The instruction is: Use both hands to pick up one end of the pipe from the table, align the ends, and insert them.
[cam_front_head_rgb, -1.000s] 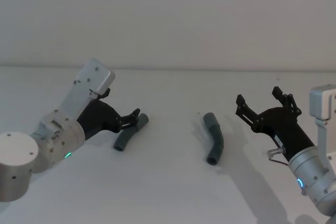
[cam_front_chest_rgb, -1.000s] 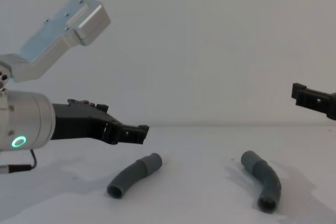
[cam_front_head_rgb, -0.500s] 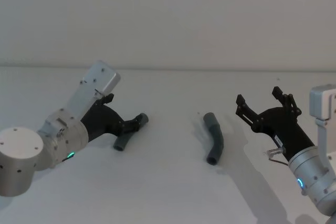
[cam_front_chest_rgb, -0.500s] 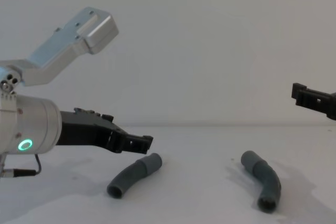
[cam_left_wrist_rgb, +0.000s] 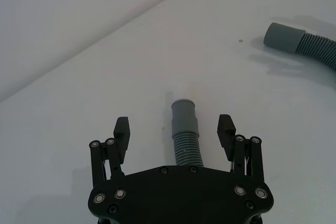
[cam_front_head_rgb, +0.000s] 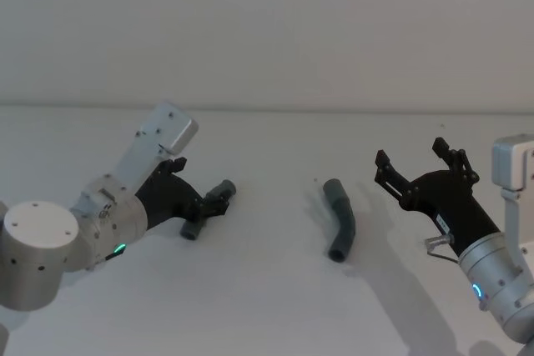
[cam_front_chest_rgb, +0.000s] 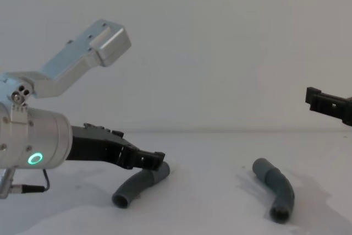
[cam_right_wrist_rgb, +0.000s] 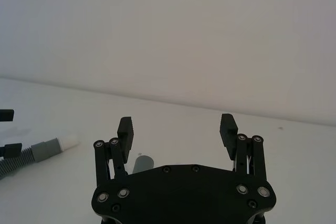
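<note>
Two dark-grey ribbed pipe pieces lie on the white table [cam_front_head_rgb: 267,306]. The left piece [cam_front_head_rgb: 191,229] [cam_front_chest_rgb: 132,189] ends in a grey cuff [cam_right_wrist_rgb: 70,141]. My left gripper [cam_front_head_rgb: 219,202] [cam_front_chest_rgb: 157,161] [cam_left_wrist_rgb: 174,124] is open and low over this piece, one finger on each side, not closed on it. The right piece [cam_front_head_rgb: 340,221] [cam_front_chest_rgb: 276,189] lies bent, its wide grey cuff [cam_left_wrist_rgb: 281,36] towards the back. My right gripper [cam_front_head_rgb: 410,154] [cam_right_wrist_rgb: 177,123] hangs open above the table, to the right of that piece, holding nothing.
A plain pale wall [cam_front_head_rgb: 267,31] rises behind the table. Bare table surface lies between the two pieces and in front of them.
My left gripper has dropped and moved forward, from above the left piece to straddling it near the table. The right arm and both pieces have stayed put.
</note>
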Available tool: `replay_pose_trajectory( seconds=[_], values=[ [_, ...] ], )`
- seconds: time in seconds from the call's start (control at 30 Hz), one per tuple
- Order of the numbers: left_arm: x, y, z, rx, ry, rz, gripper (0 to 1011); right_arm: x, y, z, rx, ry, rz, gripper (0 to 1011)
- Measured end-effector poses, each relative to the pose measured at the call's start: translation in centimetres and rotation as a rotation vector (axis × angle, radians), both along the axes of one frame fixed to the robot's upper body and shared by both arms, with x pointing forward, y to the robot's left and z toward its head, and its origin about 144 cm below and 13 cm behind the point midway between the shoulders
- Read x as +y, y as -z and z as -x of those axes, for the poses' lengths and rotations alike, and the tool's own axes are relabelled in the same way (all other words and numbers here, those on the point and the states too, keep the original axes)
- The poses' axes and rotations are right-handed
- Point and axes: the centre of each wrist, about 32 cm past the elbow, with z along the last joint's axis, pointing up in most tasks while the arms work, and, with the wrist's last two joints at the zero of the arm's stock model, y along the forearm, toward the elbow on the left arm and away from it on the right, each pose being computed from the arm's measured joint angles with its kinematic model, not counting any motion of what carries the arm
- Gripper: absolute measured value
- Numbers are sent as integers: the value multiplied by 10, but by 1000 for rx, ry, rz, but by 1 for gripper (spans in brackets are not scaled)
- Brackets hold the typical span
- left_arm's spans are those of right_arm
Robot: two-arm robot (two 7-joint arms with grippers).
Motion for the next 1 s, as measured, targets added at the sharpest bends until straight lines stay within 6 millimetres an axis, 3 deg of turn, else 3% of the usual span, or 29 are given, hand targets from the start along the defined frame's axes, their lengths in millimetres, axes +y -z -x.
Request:
replay_pose_trajectory(
  seconds=[1.0],
  values=[
    [-3, 0, -10, 81, -1, 10, 1001, 0, 0, 0, 0, 0, 0, 1000]
  ],
)
